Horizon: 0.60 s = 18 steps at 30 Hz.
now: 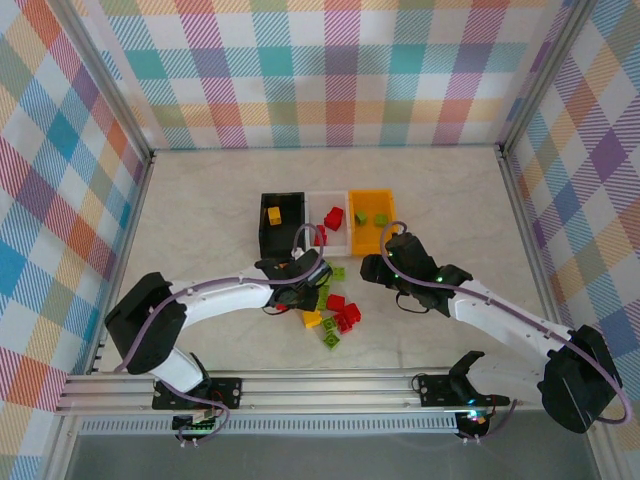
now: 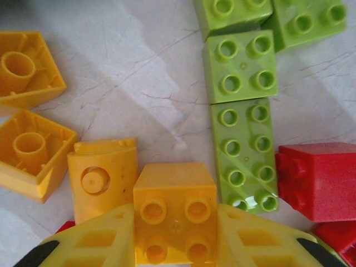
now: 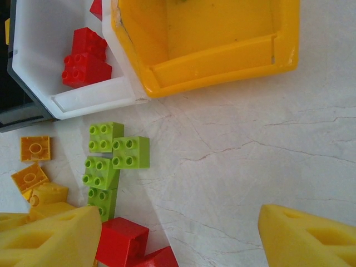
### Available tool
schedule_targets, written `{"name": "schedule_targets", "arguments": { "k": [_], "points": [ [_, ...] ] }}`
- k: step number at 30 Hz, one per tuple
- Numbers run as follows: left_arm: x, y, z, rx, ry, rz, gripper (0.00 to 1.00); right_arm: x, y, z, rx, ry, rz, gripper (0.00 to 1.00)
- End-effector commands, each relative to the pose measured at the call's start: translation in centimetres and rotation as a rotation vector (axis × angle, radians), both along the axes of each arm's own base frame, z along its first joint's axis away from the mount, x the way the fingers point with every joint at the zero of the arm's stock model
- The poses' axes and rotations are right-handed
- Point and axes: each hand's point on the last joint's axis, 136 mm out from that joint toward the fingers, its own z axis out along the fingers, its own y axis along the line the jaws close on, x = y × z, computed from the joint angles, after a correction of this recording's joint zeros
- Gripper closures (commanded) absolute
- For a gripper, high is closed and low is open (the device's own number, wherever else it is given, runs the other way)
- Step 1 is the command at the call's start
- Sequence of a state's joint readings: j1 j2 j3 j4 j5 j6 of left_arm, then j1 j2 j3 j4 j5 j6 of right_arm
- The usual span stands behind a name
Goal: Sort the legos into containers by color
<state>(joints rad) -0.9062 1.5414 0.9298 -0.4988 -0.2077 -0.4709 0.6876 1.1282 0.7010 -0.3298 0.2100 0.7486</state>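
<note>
A small pile of loose bricks [image 1: 340, 312] lies on the tabletop [image 1: 200, 200] near the arms. At 10 o'clock of the pile, the left end effector [image 2: 175, 225] is pinching a yellow brick [image 2: 175, 192]. Loose green bricks [image 2: 242, 139] sit at 1 o'clock from it, and a red brick [image 2: 317, 181] at 3 o'clock. The right end effector [image 3: 181, 222] is spread wide with nothing in it, at 2 o'clock of the pile. Farther away, at 12 o'clock, three bins stand side by side. The black bin [image 1: 270, 240] has another yellow brick [image 1: 274, 214], the white bin [image 1: 322, 200] has red bricks [image 1: 334, 217], and the orange bin [image 1: 372, 195] has two green bricks [image 1: 361, 218].
</note>
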Motion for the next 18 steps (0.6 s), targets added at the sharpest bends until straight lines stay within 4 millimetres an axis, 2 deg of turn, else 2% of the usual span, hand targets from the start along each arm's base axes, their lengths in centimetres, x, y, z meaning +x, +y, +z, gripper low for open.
{"name": "schedule_targets", "arguments": {
  "k": [1,4,6,8,12,18],
  "points": [
    [2.2,0.8,4.7,-0.055,-0.116,0.057,0.68,0.2,-0.1,0.3,0.013,-0.019,-0.017,0.25],
    [5.0,2.6,8.6,-0.075,-0.220,0.137,0.68,0.3,0.0,0.2,0.015,-0.017,-0.016,0.25],
    [7.0,3.9,10.1,-0.057,-0.275,0.184,0.68,0.2,0.0,0.0,0.013,-0.013,-0.016,0.25],
    [9.3,5.2,10.2,-0.049,-0.273,0.238,0.70,0.2,0.0,-0.1,0.010,-0.011,-0.014,0.25],
    [13.1,5.8,9.7,-0.064,-0.265,0.292,0.71,0.2,0.0,0.0,0.005,-0.014,-0.007,0.25],
    [17.7,6.5,7.6,0.014,-0.232,0.328,0.70,0.1,-0.1,0.2,-0.021,-0.022,0.022,0.25]
  ]
}}
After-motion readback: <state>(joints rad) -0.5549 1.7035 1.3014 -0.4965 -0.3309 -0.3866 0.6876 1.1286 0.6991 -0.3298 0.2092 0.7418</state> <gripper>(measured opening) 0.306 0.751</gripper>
